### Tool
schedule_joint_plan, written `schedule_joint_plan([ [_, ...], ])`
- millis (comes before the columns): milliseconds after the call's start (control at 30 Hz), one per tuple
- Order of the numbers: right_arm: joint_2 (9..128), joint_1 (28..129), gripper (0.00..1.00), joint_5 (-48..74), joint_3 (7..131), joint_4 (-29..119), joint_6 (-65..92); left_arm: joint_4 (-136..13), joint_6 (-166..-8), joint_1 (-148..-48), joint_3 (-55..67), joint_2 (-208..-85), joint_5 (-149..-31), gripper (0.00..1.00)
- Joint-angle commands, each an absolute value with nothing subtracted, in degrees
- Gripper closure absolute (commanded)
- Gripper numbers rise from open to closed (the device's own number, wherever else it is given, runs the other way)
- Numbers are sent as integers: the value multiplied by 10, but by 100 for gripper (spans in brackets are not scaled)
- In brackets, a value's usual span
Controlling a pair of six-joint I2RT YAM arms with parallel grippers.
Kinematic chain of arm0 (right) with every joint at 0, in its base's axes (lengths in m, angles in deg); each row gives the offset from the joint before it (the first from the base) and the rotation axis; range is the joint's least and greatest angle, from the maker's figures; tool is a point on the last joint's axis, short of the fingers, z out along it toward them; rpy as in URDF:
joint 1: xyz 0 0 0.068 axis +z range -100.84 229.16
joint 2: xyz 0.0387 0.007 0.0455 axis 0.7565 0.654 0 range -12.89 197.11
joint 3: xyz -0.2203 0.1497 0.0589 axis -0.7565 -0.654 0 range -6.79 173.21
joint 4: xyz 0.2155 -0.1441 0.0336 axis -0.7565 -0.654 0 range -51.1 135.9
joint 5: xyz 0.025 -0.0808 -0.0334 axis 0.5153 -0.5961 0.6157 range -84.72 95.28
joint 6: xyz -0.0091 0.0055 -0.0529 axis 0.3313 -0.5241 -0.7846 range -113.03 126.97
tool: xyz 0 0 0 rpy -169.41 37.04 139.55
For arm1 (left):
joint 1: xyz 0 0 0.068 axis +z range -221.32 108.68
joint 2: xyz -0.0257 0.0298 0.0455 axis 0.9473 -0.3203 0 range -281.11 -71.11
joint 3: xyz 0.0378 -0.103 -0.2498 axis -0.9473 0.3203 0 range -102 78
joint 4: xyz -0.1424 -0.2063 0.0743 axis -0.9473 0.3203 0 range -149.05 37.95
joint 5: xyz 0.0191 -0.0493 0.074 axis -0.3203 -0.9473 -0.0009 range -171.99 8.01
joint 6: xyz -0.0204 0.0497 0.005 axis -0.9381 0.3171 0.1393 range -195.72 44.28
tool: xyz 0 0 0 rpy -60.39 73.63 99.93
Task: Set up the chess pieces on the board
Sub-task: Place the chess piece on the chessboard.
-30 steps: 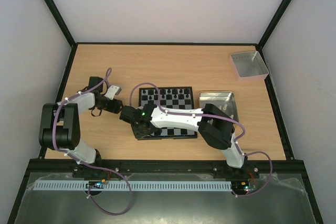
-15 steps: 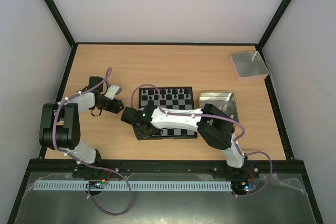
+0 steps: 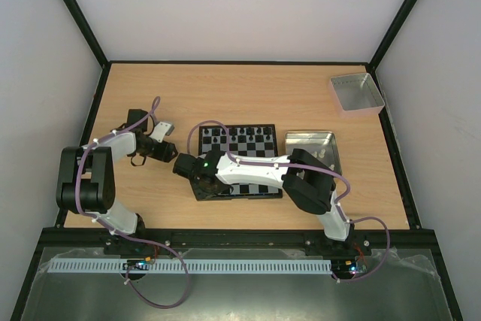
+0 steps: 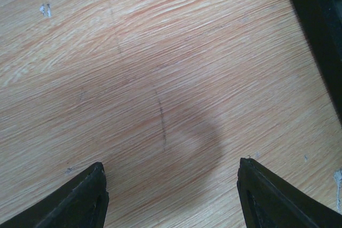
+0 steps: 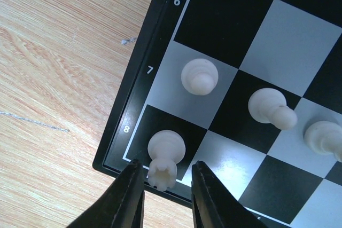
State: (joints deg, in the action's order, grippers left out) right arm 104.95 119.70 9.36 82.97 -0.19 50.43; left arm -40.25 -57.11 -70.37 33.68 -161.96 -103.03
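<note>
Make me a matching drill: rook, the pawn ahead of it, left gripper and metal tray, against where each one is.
1 rook
2 pawn ahead of rook
3 left gripper
4 metal tray

a over bare table
b black corner square
c right of the board
d white square

Pairs: 1-b, 2-d, 3-a, 4-c

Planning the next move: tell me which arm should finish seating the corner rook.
Right. The right gripper straddles the white rook at the board corner; the left gripper hangs open over bare table.
</note>
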Motion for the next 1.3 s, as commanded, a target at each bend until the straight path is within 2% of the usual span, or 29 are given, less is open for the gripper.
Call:
schedule_joint_plan([
  [0,1062,1202,76,80,855,-19,495,-370,-570,-702,336,-1636,-1036,33],
  [567,1069,1202,80,81,861,-24,491,-368,-569,-702,334,-1639,-1037,33],
  [667,1064,1202,77,69,855,-30,495,-368,-569,-702,334,-1640,-1038,33],
  [733,1056,1201,68,65,852,-34,496,-368,-568,-702,334,-1639,-1038,33],
  [767,1052,1201,67,63,852,-35,497,-368,-568,-702,334,-1639,-1038,33],
  [1067,1004,1199,66,27,886,-94,497,-366,-567,-702,333,-1644,-1039,33],
  [1267,909,1162,67,-1,866,-130,496,-366,-567,-702,332,-1644,-1039,33],
])
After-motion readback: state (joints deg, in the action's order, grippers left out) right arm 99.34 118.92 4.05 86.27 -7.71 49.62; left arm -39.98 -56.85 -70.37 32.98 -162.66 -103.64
